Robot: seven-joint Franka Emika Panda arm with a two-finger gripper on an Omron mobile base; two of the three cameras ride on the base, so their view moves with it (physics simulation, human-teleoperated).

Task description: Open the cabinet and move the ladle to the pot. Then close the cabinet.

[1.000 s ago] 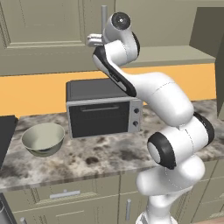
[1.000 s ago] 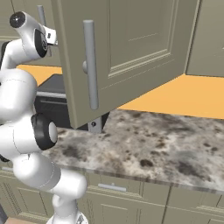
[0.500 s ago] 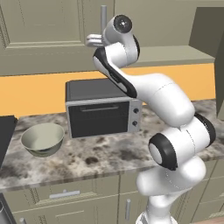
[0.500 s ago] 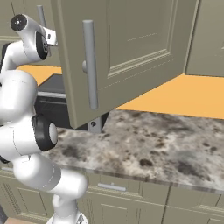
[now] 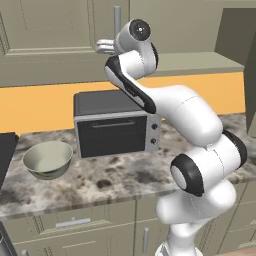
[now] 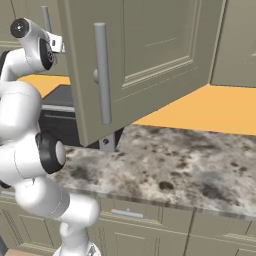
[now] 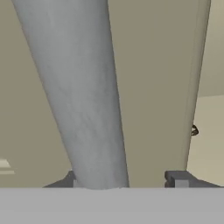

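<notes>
Reaching the cabinet [image 5: 55,45] handle [image 7: 83,96], the gripper [image 7: 127,179] straddles it.

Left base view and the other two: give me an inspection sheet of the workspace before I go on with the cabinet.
Surface: speckled stone counter, level.
Job's things: cabinet, left door closed, its handle upright; right door swung open.
Clutter: toaster oven at the back of the counter; empty bowl beside it, apart from it.
Grippers: gripper at the left door's handle, the bar between its tips; whether it grips cannot be told.
Cables: nothing seen.
Surroundings: orange wall under the cabinet; lower cabinets below the counter.
</notes>
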